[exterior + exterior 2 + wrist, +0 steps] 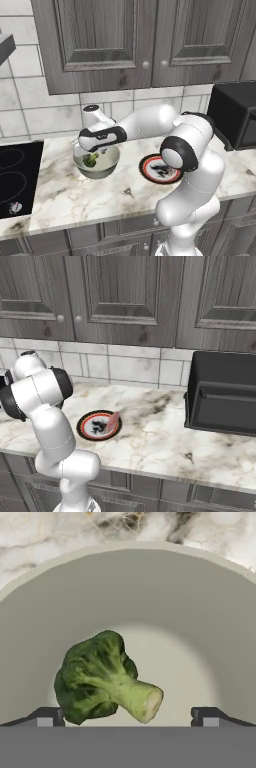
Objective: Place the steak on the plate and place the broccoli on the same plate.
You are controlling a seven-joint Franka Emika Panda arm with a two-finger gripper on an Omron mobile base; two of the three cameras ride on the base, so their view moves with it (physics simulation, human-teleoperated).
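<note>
Grey panelled cabinets (135, 45) hang above a tiled wall, and below them runs the marbled counter (75, 195). A black microwave (225, 393) sits at the counter's right end and a black cooktop (17, 180) at its left. The white arm (185, 165) reaches left across the counter, its forearm passing above and in front of the grey-beige bowl (97, 165), partly hiding the bowl from the left base view.

To the right of the bowl, apart from it, lies the plate (87, 428) with its red-orange and black rim. The steak (113, 419) lies on the plate's right side, tilted up over the rim.

The gripper (127, 717) hangs just above the bowl, looking down into it, with its jaws spread wide and nothing between them; the two tips stand either side of the broccoli (102, 679). The broccoli lies on its side on the bowl's floor. In the hand view its long axis runs slightly downward from left to right, with the dark bumpy head to the left and the pale cut stem pointing right, toward the right fingertip.
</note>
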